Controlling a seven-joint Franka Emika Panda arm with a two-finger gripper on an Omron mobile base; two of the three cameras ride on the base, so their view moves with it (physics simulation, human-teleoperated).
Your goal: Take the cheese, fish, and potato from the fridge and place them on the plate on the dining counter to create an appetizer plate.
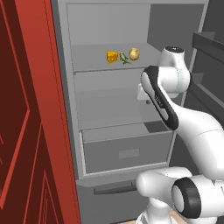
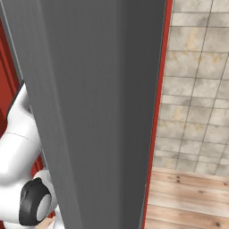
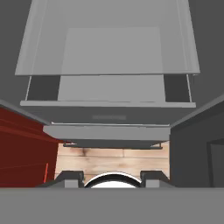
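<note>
The fridge (image 1: pixel 109 105) stands open. On its upper shelf lie the orange cheese (image 1: pixel 112 57), the slim dark fish (image 1: pixel 124 58) and the pale potato (image 1: pixel 134 54) in a row, left to right. My arm (image 1: pixel 162 98) rises in front of the fridge, and its hand sits below that shelf at middle height, mostly hidden behind the forearm. In the hand view my gripper (image 3: pixel 113 178) points down over the fridge's lower drawer (image 3: pixel 107 116), its fingertips (image 3: pixel 72 176) apart with nothing between them. The plate and the dining counter are out of view.
Red panelling (image 1: pixel 26 131) flanks the fridge on the left. The grey fridge door (image 2: pixel 89 112) stands close on the right, with a tiled wall (image 2: pixel 197 89) and wooden floor (image 2: pixel 188 197) beyond it. The lower drawer (image 1: pixel 127 153) juts out slightly.
</note>
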